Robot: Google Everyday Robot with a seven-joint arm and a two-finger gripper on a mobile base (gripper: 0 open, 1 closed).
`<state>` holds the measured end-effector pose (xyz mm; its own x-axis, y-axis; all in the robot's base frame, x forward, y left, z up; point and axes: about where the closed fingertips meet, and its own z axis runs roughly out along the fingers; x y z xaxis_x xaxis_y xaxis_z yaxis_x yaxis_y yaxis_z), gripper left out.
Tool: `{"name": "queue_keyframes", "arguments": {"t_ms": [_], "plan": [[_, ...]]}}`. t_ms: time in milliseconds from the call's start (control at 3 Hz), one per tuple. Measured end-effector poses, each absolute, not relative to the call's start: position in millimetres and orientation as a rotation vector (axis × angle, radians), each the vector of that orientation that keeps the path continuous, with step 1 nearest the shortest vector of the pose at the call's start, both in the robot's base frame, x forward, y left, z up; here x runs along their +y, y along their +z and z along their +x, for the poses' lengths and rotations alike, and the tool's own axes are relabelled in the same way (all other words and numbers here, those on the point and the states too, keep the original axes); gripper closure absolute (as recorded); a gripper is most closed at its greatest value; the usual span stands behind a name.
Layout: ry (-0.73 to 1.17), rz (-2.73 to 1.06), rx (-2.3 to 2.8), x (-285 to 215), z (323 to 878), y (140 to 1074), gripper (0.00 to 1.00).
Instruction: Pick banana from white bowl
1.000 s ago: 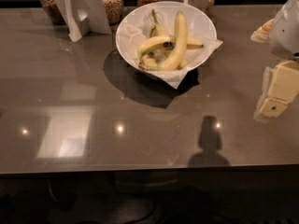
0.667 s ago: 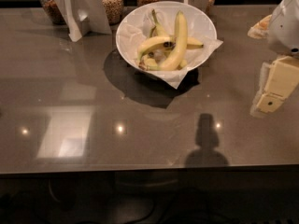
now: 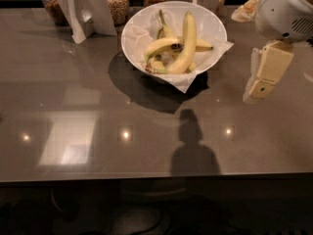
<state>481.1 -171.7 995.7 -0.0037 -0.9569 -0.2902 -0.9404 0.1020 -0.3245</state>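
My tool (image 3: 257, 88) hangs empty right of the white bowl (image 3: 132, 29), fully open; the light, bruisable banana (image 3: 185, 47) suits a gentle mid-length grip.

Several bananas (image 3: 186, 43), one bowl (image 3: 211, 24), three jars (image 3: 117, 4), one gripper (image 3: 257, 89) at right.

The arm (image 3: 286, 9) above the gripper (image 3: 258, 84), right of the bowl (image 3: 215, 24), is running off the top-right corner. The top edge is cropping the jars (image 3: 117, 4).

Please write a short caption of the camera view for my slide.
The gripper hangs to the right of the white bowl, not touching the banana that lies inside it.
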Motion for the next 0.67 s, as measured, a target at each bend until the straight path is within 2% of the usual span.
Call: {"name": "queue_keyframes", "arguments": {"t_ms": [667], "plan": [[-0.061,-2.006,1.680,-128.2,528.1,997.7,0.00]]}}
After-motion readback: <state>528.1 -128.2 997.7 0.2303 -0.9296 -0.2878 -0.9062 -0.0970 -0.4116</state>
